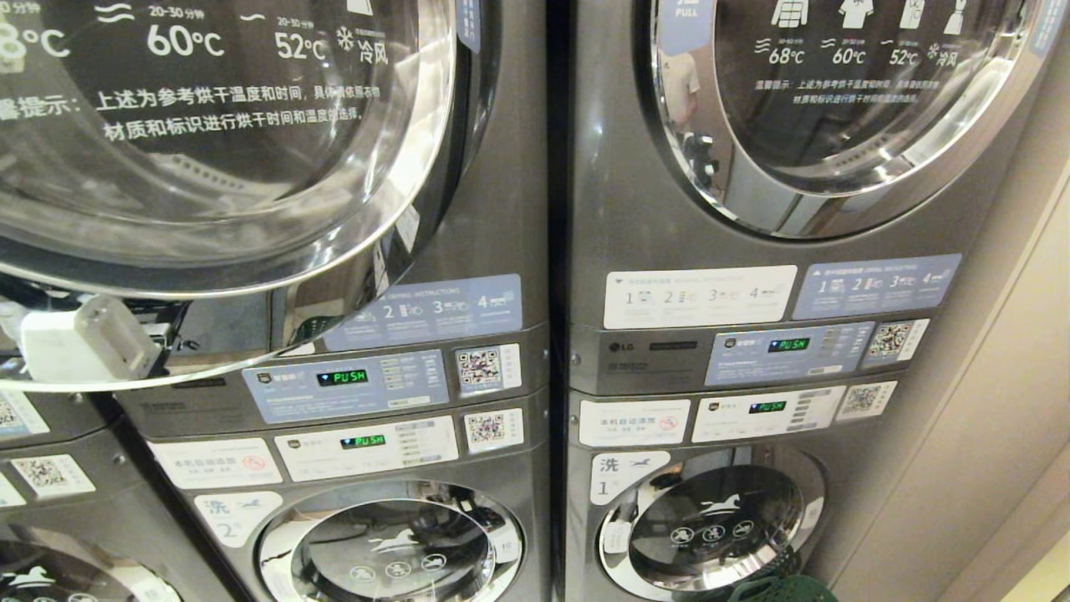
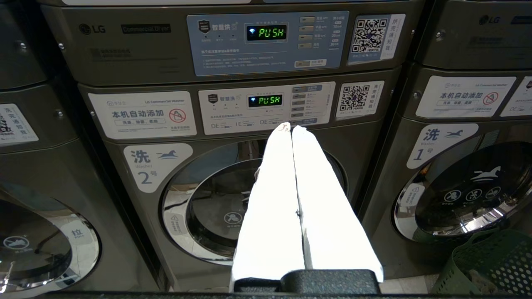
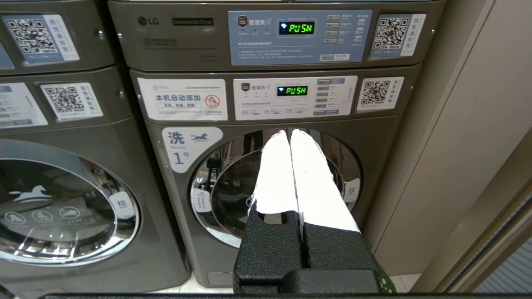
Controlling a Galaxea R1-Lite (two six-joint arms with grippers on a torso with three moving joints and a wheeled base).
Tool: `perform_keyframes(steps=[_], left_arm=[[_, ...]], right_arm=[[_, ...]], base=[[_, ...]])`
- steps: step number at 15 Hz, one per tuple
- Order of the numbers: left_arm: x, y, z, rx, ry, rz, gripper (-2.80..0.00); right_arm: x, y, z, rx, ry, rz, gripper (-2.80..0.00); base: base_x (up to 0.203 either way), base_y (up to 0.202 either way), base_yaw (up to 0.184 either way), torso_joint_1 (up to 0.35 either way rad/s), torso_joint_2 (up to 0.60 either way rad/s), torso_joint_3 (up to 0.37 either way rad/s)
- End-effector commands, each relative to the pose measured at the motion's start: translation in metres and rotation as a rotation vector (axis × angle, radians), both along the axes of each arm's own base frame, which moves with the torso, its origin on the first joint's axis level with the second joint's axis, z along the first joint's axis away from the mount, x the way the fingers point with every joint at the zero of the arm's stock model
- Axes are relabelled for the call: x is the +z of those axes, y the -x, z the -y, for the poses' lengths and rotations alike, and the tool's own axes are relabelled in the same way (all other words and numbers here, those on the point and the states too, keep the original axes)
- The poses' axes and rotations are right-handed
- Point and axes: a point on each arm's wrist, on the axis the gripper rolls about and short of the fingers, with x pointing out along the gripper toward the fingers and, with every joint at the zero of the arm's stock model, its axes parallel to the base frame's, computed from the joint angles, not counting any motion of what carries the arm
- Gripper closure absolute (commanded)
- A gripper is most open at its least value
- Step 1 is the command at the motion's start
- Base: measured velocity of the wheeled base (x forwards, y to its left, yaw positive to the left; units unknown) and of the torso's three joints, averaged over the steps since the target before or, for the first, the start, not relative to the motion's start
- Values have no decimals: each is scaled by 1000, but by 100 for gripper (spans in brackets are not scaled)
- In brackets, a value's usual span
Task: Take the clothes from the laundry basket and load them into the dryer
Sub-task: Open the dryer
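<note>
Two stacked grey machines fill the head view, dryers on top. The left dryer's round glass door [image 1: 209,167] stands swung open toward me. The right dryer's door [image 1: 836,109] is closed. A green perforated laundry basket [image 2: 490,265] sits on the floor before the right-hand washer; its rim [image 1: 777,589] shows low in the head view. A bit of pale cloth [image 2: 478,282] shows inside it. My left gripper [image 2: 291,126] is shut and empty, facing washer 2. The right gripper [image 3: 289,133] is shut and empty too, facing washer 1. Neither arm appears in the head view.
Washer doors [image 2: 232,207] [image 3: 270,187] below the dryers are closed. Control panels [image 1: 351,385] read PUSH. A beige wall [image 1: 986,401] runs close along the right of the right stack. A third stack [image 1: 50,502] stands at the left.
</note>
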Motion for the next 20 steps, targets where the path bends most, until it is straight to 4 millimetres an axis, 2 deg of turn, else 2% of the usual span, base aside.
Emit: perform_keyframes(steps=[1,3,4,6,7,11,13,16,20], left_arm=[[0,0,0,-1,0,8,0],[1,0,0,-5,-7,11,0],[10,2,0,-3,-1,53,0],[44,10,-1,42,11,141,0],[59,8,-2,67,21,130,0],[145,-18,-4,143,42,192,0],[184,-35,-6,238,60,239,0],[203,-57,-7,297,73,276,0],[205,-70,-6,295,95,259,0]], right_arm=[[0,0,0,1,-1,2,0],[0,0,0,2,9,3,0],[0,0,0,1,1,3,0],[0,0,0,-7,-3,3,0],[0,0,0,-4,1,4,0],[0,0,0,-5,-8,4,0],[0,0,0,-5,-7,3,0],[0,0,0,-5,-7,4,0],[0,0,0,-6,-8,4,0]], base=[[0,-56,1,7,-2,2],[0,0,0,0,0,0],[0,0,0,0,0,0],[0,0,0,0,0,0],[0,0,0,0,0,0],[0,0,0,0,0,0],[0,0,0,0,0,0],[0,0,0,0,0,0],[0,0,0,0,0,0]])
